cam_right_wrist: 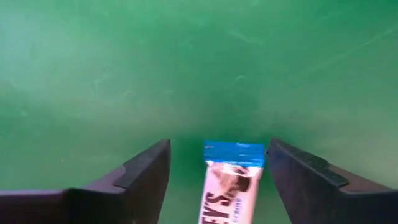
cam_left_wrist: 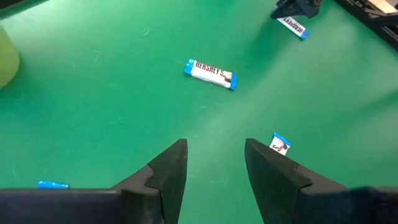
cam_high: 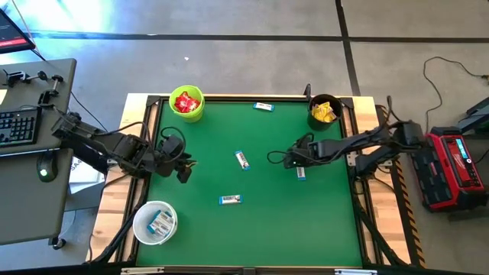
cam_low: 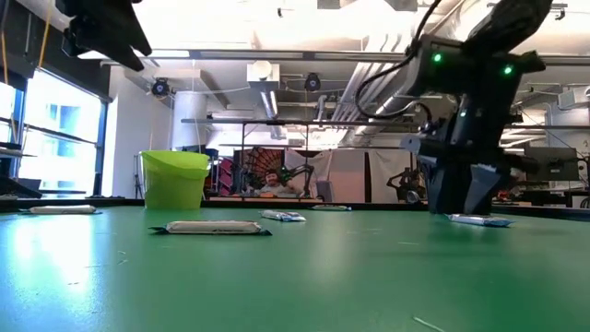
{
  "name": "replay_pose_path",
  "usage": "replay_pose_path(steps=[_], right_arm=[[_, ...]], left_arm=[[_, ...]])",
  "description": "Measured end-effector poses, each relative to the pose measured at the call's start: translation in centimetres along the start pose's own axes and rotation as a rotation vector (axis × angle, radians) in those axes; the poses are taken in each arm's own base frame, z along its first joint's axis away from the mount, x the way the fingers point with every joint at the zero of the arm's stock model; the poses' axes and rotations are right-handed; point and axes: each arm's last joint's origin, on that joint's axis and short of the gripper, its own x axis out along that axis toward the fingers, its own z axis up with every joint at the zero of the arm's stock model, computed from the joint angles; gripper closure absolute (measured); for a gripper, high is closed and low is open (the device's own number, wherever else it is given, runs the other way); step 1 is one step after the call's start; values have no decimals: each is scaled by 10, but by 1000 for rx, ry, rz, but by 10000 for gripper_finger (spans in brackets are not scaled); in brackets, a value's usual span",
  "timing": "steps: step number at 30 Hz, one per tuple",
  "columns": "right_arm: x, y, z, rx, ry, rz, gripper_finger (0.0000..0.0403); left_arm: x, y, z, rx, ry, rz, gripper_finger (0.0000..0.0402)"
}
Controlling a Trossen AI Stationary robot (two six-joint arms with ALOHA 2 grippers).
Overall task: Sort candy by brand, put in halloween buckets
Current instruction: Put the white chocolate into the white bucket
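A green table (cam_high: 252, 229) seen from above holds three buckets: a lime green bucket (cam_high: 187, 105) of red packets at the far left, a black bucket (cam_high: 324, 111) of yellow packets at the far right, and a white bucket (cam_high: 155, 222) with white-and-blue bars at the near left corner. Five white-and-blue bars lie loose on the table.

The right gripper (cam_right_wrist: 217, 171) hangs low over one bar (cam_right_wrist: 229, 180) on the table's right side. Its jaws stand wide, one on each side of the bar, not gripping it; the bar lies flat on the table between them.

The risk from here, as a judgement: the bar is thin and flat, so closing jaws could slide over it or nudge it aside if they sit too high. The white bucket is well across the table, so a weak pinch could drop the bar on the way.

The left gripper (cam_left_wrist: 214, 168) waits above the table's left side, jaws partly open and empty.
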Motion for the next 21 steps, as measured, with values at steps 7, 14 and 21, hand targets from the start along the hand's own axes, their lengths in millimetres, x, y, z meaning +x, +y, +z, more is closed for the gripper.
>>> replay_pose_path(steps=[7, 14, 21], right_arm=[[9, 3, -2, 19, 43, -14, 204], [10, 2, -3, -9, 39, -24, 305], [10, 4, -3, -63, 58, -5, 395]], left_arm=[[0, 0, 0, -1, 3, -1, 248], [0, 0, 0, -1, 3, -1, 248], [0, 0, 0, -1, 3, -1, 248]])
